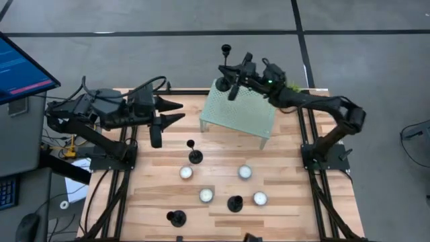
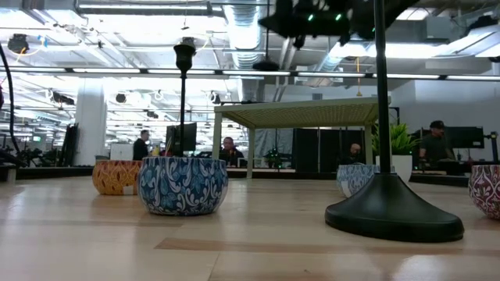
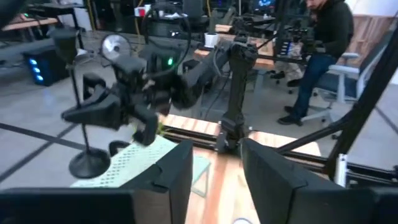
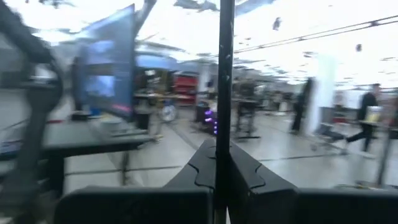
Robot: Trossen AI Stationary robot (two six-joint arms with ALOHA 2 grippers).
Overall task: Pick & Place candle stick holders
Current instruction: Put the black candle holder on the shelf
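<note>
High view, tall candle stick holder (image 1: pixel 227 67) pinched by its thin stem in the right gripper (image 1: pixel 236 81), base in the air above the green rack (image 1: pixel 239 110) at 12 o'clock, left gripper (image 1: pixel 176 112) fingers spread, holding nothing, at 9 o'clock

In the low view the nearest candle stick holder (image 2: pixel 393 204) loses its cup past the top edge, a patterned bowl (image 2: pixel 486 187) is cut at the side, and the right wrist view's background is blurred.
</note>
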